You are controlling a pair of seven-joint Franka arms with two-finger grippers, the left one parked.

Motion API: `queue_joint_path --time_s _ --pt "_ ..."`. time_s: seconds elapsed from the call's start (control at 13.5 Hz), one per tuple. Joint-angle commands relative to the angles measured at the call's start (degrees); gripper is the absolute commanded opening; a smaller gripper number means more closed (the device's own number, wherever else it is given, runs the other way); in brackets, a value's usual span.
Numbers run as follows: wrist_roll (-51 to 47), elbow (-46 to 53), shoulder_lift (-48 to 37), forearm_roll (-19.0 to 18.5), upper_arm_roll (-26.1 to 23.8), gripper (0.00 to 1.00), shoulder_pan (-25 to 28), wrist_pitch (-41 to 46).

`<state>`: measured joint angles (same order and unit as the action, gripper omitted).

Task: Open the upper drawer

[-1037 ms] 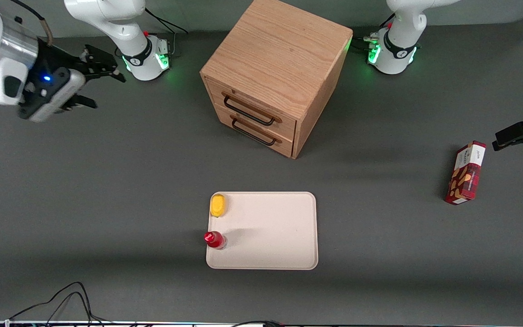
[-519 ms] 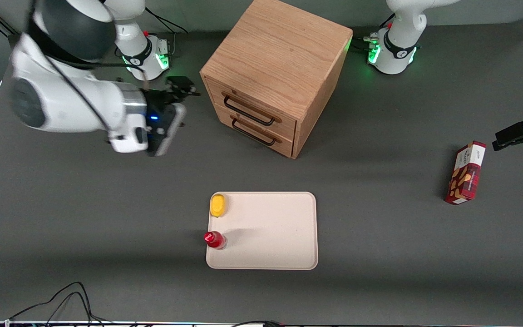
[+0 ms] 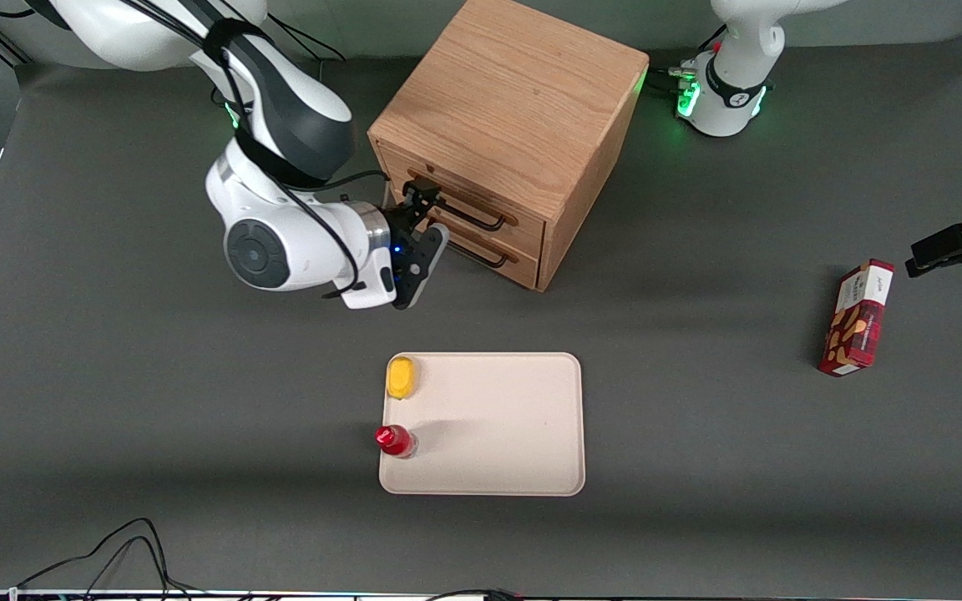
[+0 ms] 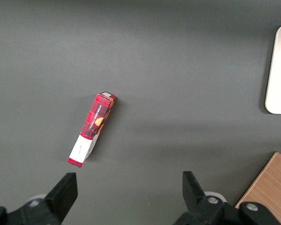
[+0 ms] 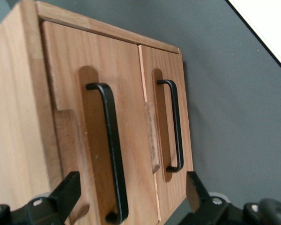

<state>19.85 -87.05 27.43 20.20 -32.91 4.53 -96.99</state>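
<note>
The wooden cabinet (image 3: 514,92) stands at the back middle of the table. The upper drawer (image 3: 529,225) is shut, and its black bar handle (image 3: 481,220) lies across its front. The lower drawer (image 3: 523,260) beneath it is also shut. My right gripper (image 3: 429,205) is open and empty, right in front of the upper drawer at the handle's end nearest the working arm. In the right wrist view the upper handle (image 5: 108,150) runs between my spread fingers (image 5: 68,192), and my gripper (image 5: 131,199) is not touching it. The lower handle (image 5: 174,126) lies beside it.
A cream tray (image 3: 523,417) lies nearer the front camera than the cabinet, with a yellow object (image 3: 401,377) and a red-capped bottle (image 3: 395,440) at its edge. A red box (image 3: 857,317) lies toward the parked arm's end and shows in the left wrist view (image 4: 92,129). Cables lie at the table's front edge.
My right arm has swung in from the working arm's end of the table to the cabinet front. The open gripper now sits at the upper drawer's handle. The drawers have not moved.
</note>
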Motion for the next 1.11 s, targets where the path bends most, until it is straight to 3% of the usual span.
queue_joint_path --time_s 0.0,0.15,0.67,1.04 --pt "-1.04 -4.43 -1.06 -1.04 -1.98 1.00 -0.05 -4.69" --pt "-1.40 -6.02 -0.98 -2.80 -2.34 1.00 -0.05 -6.01" --pt "-1.40 -8.93 -0.98 -3.24 -3.04 1.00 -0.05 -8.92" --pt "-1.22 -5.07 1.91 -5.44 -2.17 1.00 -1.01 -8.83"
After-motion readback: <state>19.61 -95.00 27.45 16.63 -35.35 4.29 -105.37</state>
